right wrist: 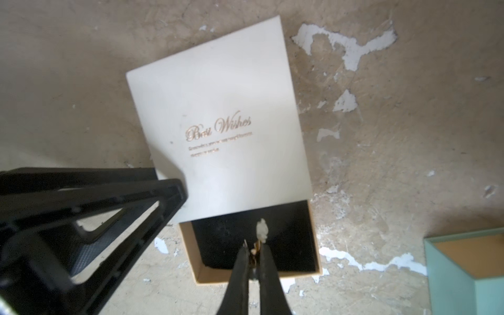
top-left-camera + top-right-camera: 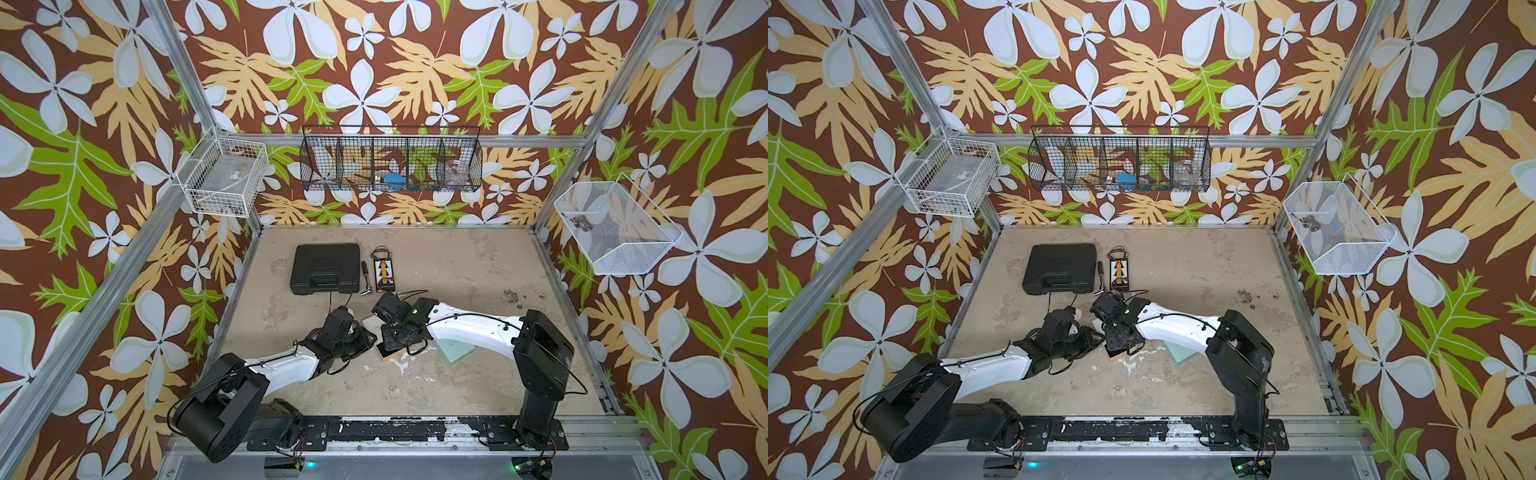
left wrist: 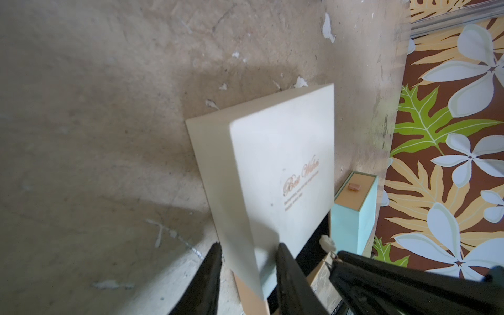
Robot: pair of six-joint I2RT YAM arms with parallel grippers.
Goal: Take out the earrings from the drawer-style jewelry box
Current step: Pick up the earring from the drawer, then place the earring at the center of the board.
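right pincer [image 1: 254, 249] pinching a blurred earring [image 1: 261, 231]
left pincer [image 3: 248, 245] straddles the edge of the jewelry box [image 3: 281, 152]; dark drawer [image 1: 218, 240] unreadable

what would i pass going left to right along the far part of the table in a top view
black plastic carry case with a moulded handle → slim black-handled tool → small circuit board with coloured wires
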